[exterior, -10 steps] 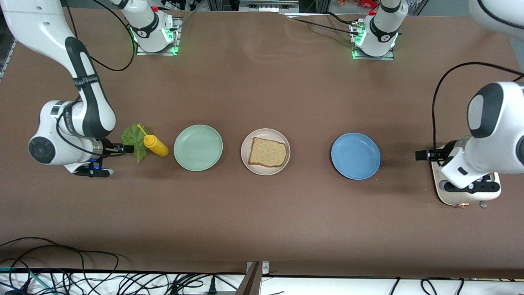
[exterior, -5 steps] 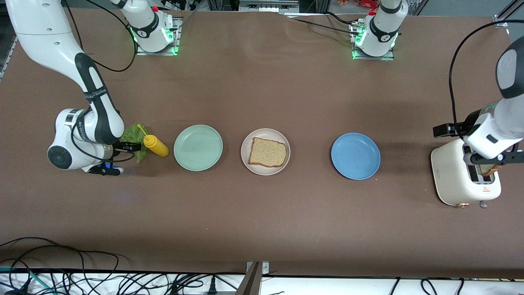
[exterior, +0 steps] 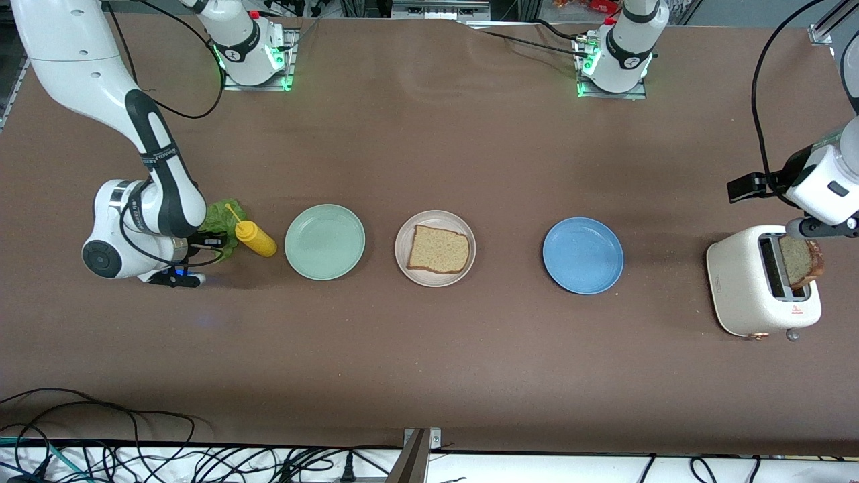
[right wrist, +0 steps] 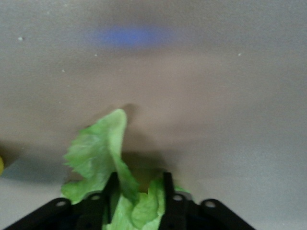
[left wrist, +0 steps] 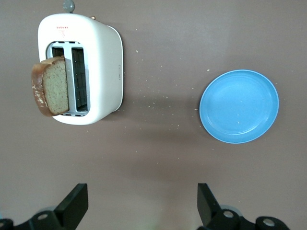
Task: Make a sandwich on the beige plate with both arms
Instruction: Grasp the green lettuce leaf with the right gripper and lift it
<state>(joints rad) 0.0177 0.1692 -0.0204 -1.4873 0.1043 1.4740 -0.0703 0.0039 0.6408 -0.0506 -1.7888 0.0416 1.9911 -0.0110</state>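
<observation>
One bread slice (exterior: pixel 439 249) lies flat on the beige plate (exterior: pixel 407 231) at mid-table. A second slice (exterior: pixel 798 260) (left wrist: pixel 53 86) sticks up, tilted, out of a slot of the white toaster (exterior: pixel 745 288) (left wrist: pixel 103 72) at the left arm's end. My left gripper (exterior: pixel 824 233) (left wrist: pixel 142 203) hangs open and empty above the toaster. The green lettuce leaf (exterior: pixel 220 216) (right wrist: pixel 96 153) lies on the table at the right arm's end. My right gripper (exterior: pixel 213 239) (right wrist: pixel 139 179) is low at the leaf, its fingers closed in on the ruffled edge.
A yellow squeeze bottle (exterior: pixel 255 238) lies right beside the lettuce. A mint green plate (exterior: pixel 325 241) sits between the bottle and the beige plate. A blue plate (exterior: pixel 582 255) (left wrist: pixel 239 106) sits between the beige plate and the toaster. Cables run along the table's front edge.
The left arm has risen from the toaster, uncovering the slice in the slot. The right gripper slid onto the lettuce and closed its fingers on it.
</observation>
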